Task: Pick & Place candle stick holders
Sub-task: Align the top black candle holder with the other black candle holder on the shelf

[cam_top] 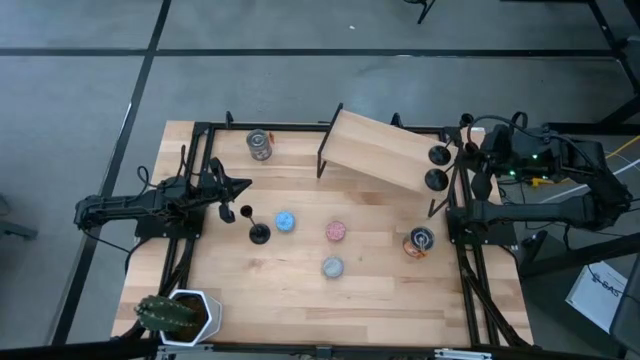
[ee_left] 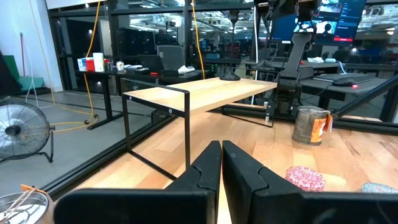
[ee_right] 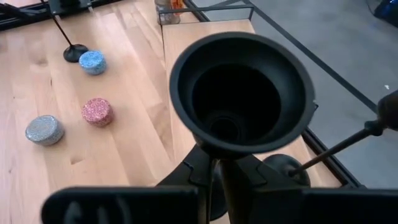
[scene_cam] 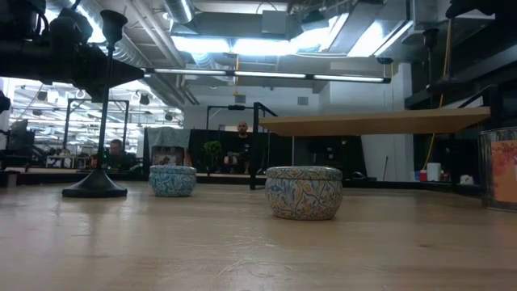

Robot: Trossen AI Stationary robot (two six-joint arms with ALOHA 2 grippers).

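Right pincer (ee_right: 214, 180) grips candle holder (ee_right: 242, 93), cup empty.

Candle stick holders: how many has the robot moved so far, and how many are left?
The first holder stands on the raised wooden shelf. The second holder is at the shelf, gripped by the right gripper. The third holder waits on the table near the shut, empty left gripper.
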